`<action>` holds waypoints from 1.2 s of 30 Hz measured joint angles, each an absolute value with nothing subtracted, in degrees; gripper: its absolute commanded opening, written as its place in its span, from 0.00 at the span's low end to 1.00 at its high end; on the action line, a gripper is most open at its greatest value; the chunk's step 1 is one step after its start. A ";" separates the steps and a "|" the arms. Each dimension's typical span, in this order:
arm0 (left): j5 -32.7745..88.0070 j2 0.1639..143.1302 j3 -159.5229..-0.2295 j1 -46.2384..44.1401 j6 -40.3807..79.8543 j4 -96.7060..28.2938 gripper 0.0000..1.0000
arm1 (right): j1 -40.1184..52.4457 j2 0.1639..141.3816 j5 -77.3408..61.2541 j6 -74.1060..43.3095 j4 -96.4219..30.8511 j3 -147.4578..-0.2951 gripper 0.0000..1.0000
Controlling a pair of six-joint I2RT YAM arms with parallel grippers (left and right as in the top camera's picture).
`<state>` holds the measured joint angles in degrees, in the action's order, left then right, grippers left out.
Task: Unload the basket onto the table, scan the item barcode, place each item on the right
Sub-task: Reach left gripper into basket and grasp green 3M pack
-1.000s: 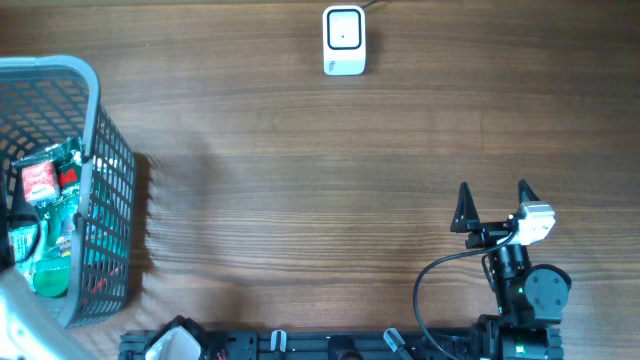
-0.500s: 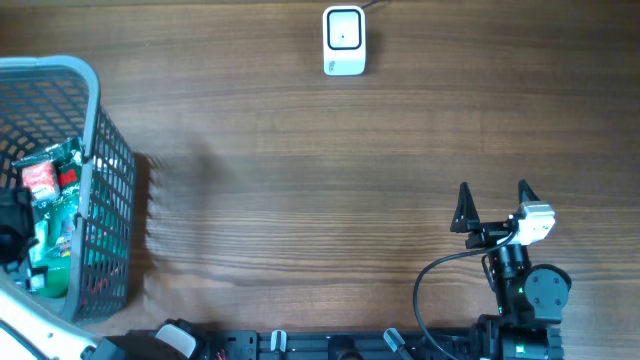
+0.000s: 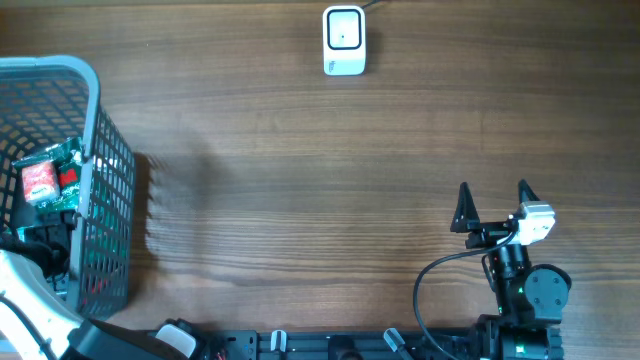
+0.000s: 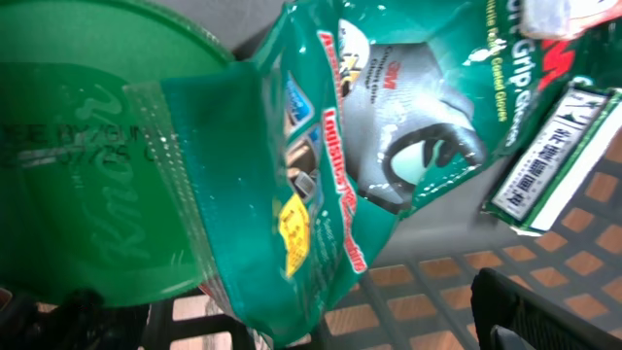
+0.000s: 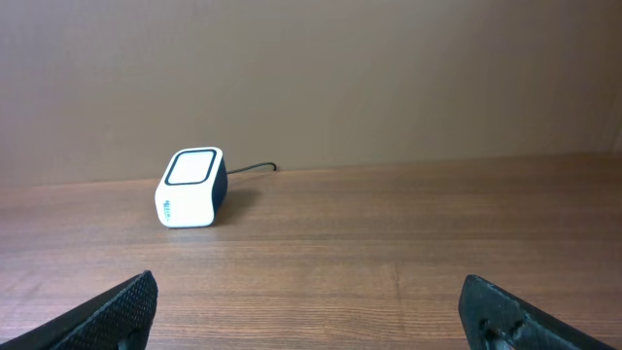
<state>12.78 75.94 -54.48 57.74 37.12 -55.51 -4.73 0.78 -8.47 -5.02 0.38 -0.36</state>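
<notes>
Since a moment ago the left arm has swung in over the basket (image 3: 95,110). Its left claw (image 3: 45,243) now hangs inside, low over the things. The right claw (image 3: 492,203) has not moved. It sits near the front of the table (image 3: 300,200), spread wide and holding nothing. The left claw is spread wide too, with nothing between its fingers.

I think this is the picking-up step. The thing to scan is not out of the basket yet. A green packet (image 4: 389,146) lies right under the left claw. Next the claw should go down, pinch one thing and lift it out. Then it must carry it to the scanner (image 3: 343,40), well apart at the far side, and turn the barcode toward it. I cannot see a barcode on the packet.

Counting: one basket, one scanner, two claws. In the basket I see four things: one green packet, one round green lid (image 4: 78,175), one small green and white box (image 4: 554,160), and one red and white packet (image 3: 38,180). More may hide below.
</notes>
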 measured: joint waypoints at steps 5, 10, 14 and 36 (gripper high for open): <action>12.80 76.64 -51.75 57.74 37.12 -50.48 1.00 | -4.73 0.78 -8.47 -4.99 0.38 -0.36 0.99; 12.78 79.57 -51.68 57.74 37.12 -48.47 1.00 | -4.73 0.78 -8.47 -4.99 0.38 -0.36 1.00; 12.78 83.33 -51.62 57.67 37.12 -46.94 1.00 | -4.73 0.78 -8.47 -4.99 0.38 -0.36 1.00; 23.75 70.39 -79.15 50.61 37.15 -50.46 0.04 | -4.73 0.78 -8.47 -4.99 0.38 -0.36 1.00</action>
